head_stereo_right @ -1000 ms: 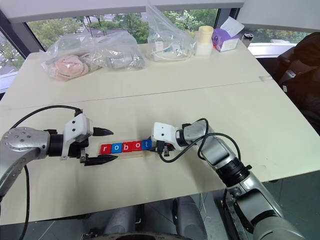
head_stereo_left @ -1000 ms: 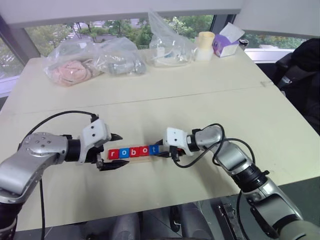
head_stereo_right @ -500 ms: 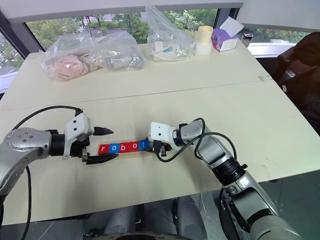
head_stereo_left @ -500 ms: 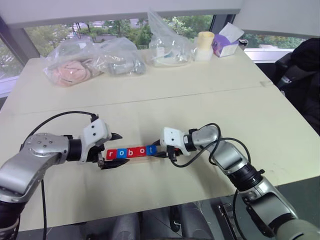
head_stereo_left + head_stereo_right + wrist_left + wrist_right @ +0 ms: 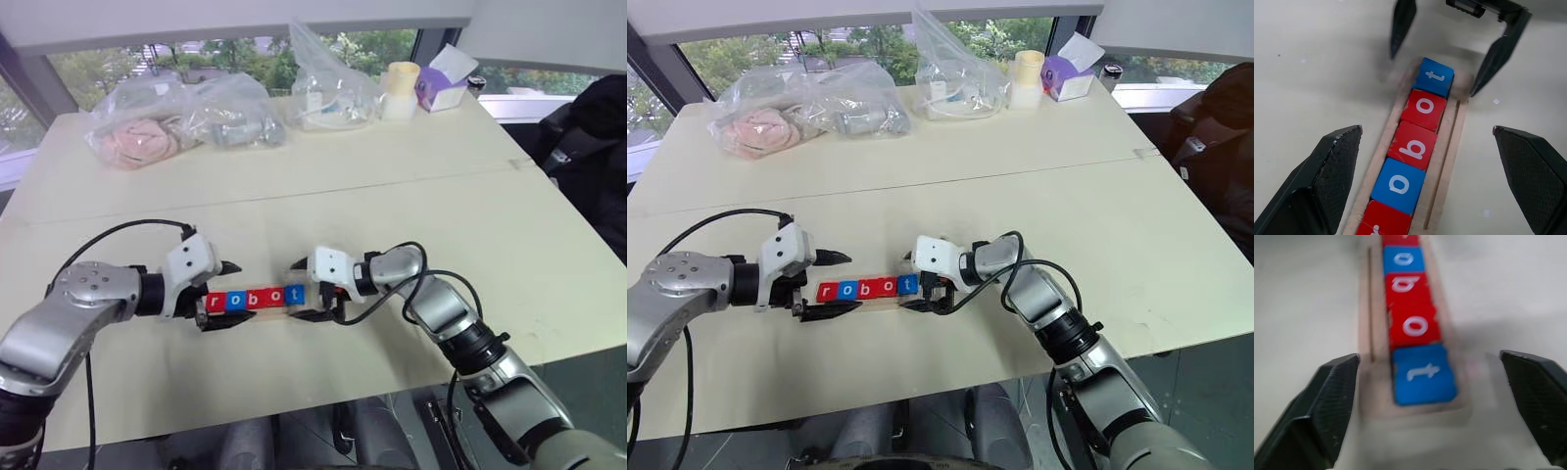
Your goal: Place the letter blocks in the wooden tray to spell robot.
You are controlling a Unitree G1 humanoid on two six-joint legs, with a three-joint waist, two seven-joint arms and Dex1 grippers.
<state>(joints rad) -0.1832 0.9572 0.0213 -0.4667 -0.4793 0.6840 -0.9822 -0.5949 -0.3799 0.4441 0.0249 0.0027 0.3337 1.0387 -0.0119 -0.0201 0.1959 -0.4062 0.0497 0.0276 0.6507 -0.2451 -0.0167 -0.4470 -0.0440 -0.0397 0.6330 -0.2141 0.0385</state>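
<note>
Five letter blocks [image 5: 255, 298] lie in a row in the wooden tray [image 5: 1453, 142] and read r, o, b, o, t: red, blue, red, red, blue. The tray lies on the table near its front edge. My left gripper [image 5: 235, 293] stands open around the r end of the tray, one finger on each side. My right gripper [image 5: 297, 291] is open too, its fingers [image 5: 1334, 391] straddling the tray's other end at the blue t block [image 5: 1423, 373]. Neither gripper holds a block.
Clear plastic bags [image 5: 186, 117] with soft items lie along the table's far side, beside a pale cup [image 5: 399, 90] and a purple tissue box [image 5: 443, 83]. A dark chair [image 5: 588, 147] stands at the right. The table's front edge runs close below the tray.
My right gripper was shut against the t end of the row and has opened, its fingers now on both sides of the tray. The left gripper has stayed in place.
</note>
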